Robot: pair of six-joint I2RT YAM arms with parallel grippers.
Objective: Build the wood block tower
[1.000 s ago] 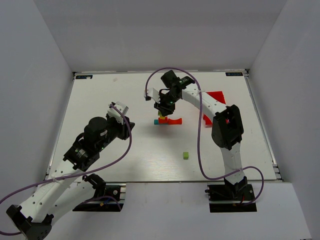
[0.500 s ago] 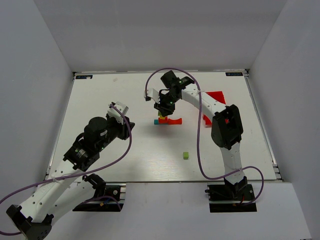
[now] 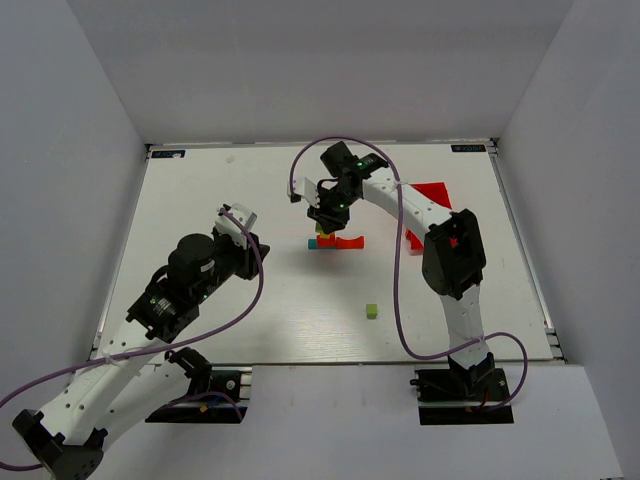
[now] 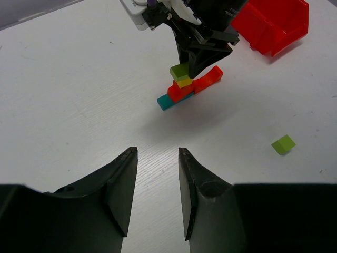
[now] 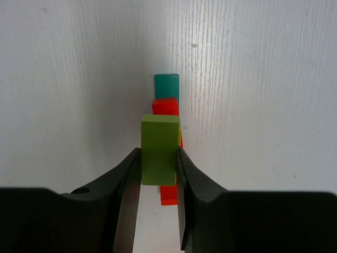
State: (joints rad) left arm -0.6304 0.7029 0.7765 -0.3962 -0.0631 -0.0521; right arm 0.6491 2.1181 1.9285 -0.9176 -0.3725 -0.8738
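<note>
The right gripper [image 5: 158, 158] pinches a lime-green block [image 5: 159, 150] over the wood block tower [image 4: 184, 89] near the worktop [image 3: 230, 190]'s middle, where an off-centre release could topple it; the left gripper [image 4: 157, 158] is half-open and empty.

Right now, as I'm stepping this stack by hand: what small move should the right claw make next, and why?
Probably ease the right claw straight down a touch. It is shut on the lime-green block, lined up over the yellow cube that tops the tower, and I cannot tell whether the two touch yet, so releasing now might drop it.
</note>
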